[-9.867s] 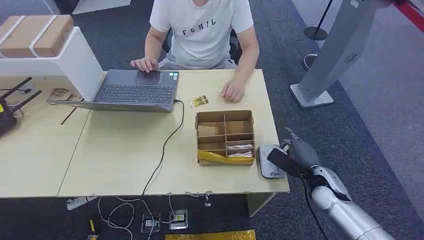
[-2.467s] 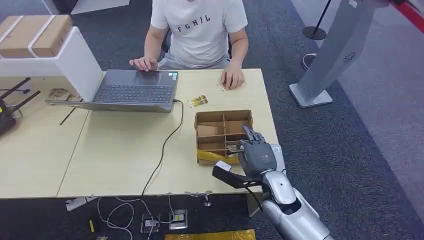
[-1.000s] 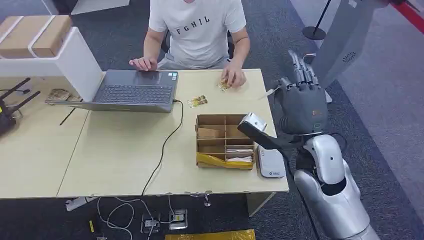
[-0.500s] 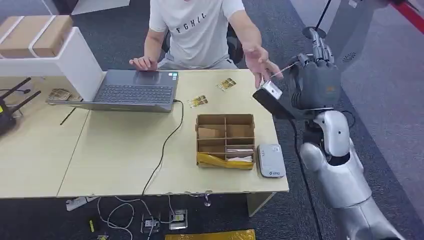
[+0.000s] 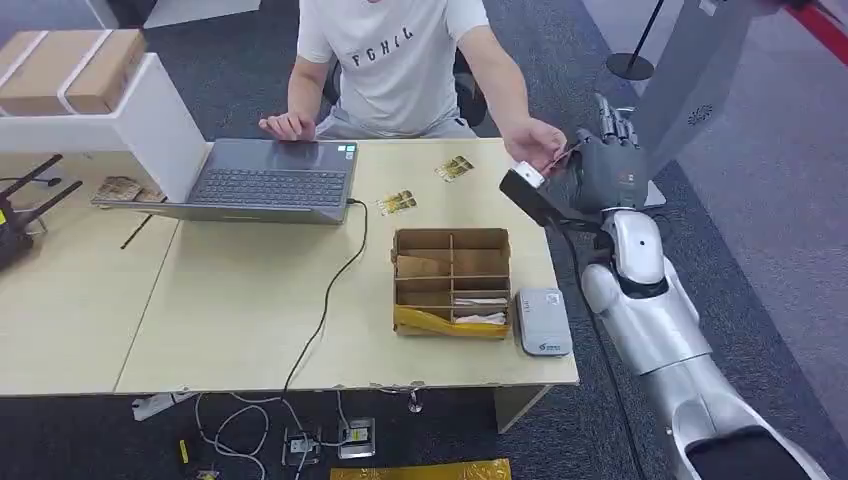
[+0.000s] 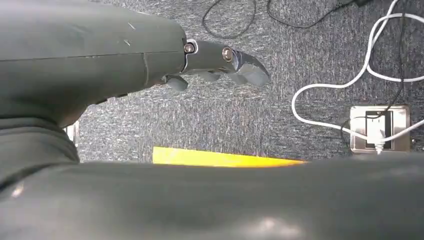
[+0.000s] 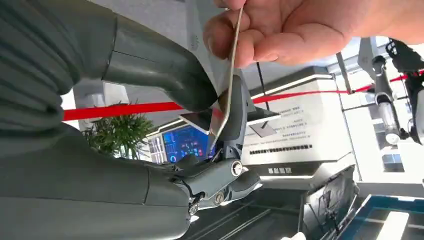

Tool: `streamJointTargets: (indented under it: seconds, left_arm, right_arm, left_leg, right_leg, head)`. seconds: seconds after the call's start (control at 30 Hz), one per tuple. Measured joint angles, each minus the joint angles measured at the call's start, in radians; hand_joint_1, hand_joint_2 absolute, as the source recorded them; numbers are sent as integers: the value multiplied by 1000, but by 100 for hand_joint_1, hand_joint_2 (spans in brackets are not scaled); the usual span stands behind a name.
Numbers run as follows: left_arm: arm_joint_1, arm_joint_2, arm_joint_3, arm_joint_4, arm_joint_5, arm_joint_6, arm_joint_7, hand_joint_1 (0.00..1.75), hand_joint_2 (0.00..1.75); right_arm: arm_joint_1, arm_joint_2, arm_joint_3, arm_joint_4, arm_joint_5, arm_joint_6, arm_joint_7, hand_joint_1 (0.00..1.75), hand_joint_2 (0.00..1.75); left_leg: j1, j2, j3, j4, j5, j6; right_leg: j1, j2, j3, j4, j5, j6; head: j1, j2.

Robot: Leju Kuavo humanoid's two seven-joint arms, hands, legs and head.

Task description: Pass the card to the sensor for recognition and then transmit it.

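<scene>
My right hand (image 5: pixel 608 168) is raised beyond the table's far right corner and pinches a thin card (image 5: pixel 563 155) between thumb and a finger. In the right wrist view the card (image 7: pixel 226 90) stands edge-on, my thumb (image 7: pixel 160 62) pressing one face. A seated person's hand (image 5: pixel 538 143) grips the card's other end (image 7: pixel 280 30). The white card sensor (image 5: pixel 542 322) lies on the table near the front right edge, below my arm. My left hand (image 6: pixel 220 57) hangs over the carpet floor, fingers extended and holding nothing.
A divided cardboard box (image 5: pixel 450 280) sits beside the sensor. A laptop (image 5: pixel 270 182) with a black cable (image 5: pixel 330 300) stands before the person. Loose cards (image 5: pixel 455 167) lie near the far edge. A grey stand (image 5: pixel 680 100) rises right of the table.
My right hand rose from the box and sensor up toward the person with the card. The person's hand left the table, reached out and now grips the card.
</scene>
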State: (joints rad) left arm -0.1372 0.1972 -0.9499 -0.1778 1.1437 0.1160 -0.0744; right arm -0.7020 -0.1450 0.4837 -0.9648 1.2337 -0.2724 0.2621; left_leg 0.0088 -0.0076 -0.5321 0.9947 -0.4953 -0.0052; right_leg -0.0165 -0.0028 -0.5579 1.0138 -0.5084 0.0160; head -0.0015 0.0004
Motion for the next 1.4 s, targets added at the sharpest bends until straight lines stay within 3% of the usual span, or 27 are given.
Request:
streamJointTargets:
  seconds: [0.1,0.13,0.4,0.5,0.7,0.83,0.97,1.13,1.23,1.33,1.4]
  left_arm:
    - [0,0,0,0,1,0,1,0,0]
    - [0,0,0,0,2,0,1,0,0]
    - [1,0,0,0,-1,-11,0,0,0]
    - [2,0,-1,0,-2,-12,-1,0,0]
    - [11,0,-1,0,9,-14,0,0,0]
    - [16,-1,-2,1,29,-1,16,0,0]
    - [21,-3,-1,1,46,16,19,0,0]
    - [19,-5,1,1,65,25,21,0,0]
    - [22,-9,2,1,78,26,21,0,0]
    - [30,-8,7,2,91,30,23,0,0]
    - [25,-9,12,2,102,32,26,0,0]
  right_arm:
    - [-8,7,4,36,12,-4,1,0,175]
    - [-9,8,6,43,16,-7,3,0,0]
    - [-16,11,8,77,33,-9,-13,0,0]
    - [-17,-13,-8,73,31,5,-23,0,0]
    - [-30,-140,-92,83,-34,4,-45,0,0]
    - [-40,-260,-171,180,-92,-115,-81,0,0]
    - [-28,-387,-243,313,-143,-206,-71,0,0]
    - [79,-482,-332,424,-284,-223,-40,0,0]
    - [256,-537,-470,521,-548,-232,-74,0,0]
    - [384,-523,-581,576,-693,-277,-148,0,0]
    - [450,-493,-645,606,-787,-303,-126,0,0]
  left_leg:
    - [0,0,0,0,0,0]
    - [0,0,0,0,0,0]
    - [0,0,1,0,0,0]
    - [0,-1,0,1,0,0]
    - [-1,0,0,2,0,0]
    - [-2,-2,0,3,-1,1]
    - [-2,-3,-1,3,-2,3]
    - [-1,2,2,3,-6,4]
    - [0,-11,0,3,-6,4]
    - [1,-6,0,2,-9,2]
    - [2,-5,1,2,-9,2]
  right_leg:
    - [0,0,0,0,0,0]
    - [0,0,0,0,0,0]
    - [0,0,-1,0,0,0]
    - [0,0,-1,0,0,0]
    - [-1,0,-1,-1,0,0]
    - [-2,-3,-1,-2,0,1]
    - [-2,-3,-1,-2,0,1]
    - [-1,2,-1,-2,-1,1]
    - [0,-13,3,-3,-6,3]
    - [1,-6,2,-2,-6,3]
    - [1,-5,2,-2,-6,2]
  head:
    - [0,0]
    - [0,0]
    - [0,0]
    - [0,0]
    - [0,0]
    - [-1,0]
    - [0,0]
    - [-1,0]
    - [1,0]
    - [0,0]
    - [-1,0]
